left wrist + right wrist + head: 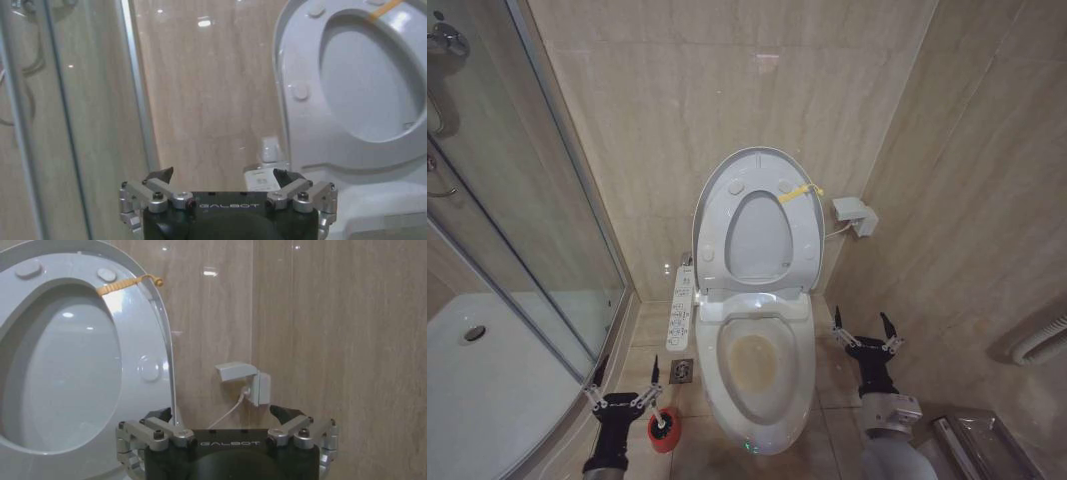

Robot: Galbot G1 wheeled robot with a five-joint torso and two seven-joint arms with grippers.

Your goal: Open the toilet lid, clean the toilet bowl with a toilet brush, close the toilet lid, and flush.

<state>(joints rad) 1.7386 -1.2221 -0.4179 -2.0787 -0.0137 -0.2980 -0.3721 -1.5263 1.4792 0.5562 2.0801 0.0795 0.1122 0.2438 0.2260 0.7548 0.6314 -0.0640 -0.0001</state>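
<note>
Toilet lid (757,215) upright; left gripper (627,383), right gripper (864,327) fingers spread.

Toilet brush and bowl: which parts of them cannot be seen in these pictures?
- toilet brush: head view; its bristle head sits inside the red holder, and the open left gripper partly covers the handle.
- toilet bowl: head view; the drain and inner rim underside are too small to judge.
</note>
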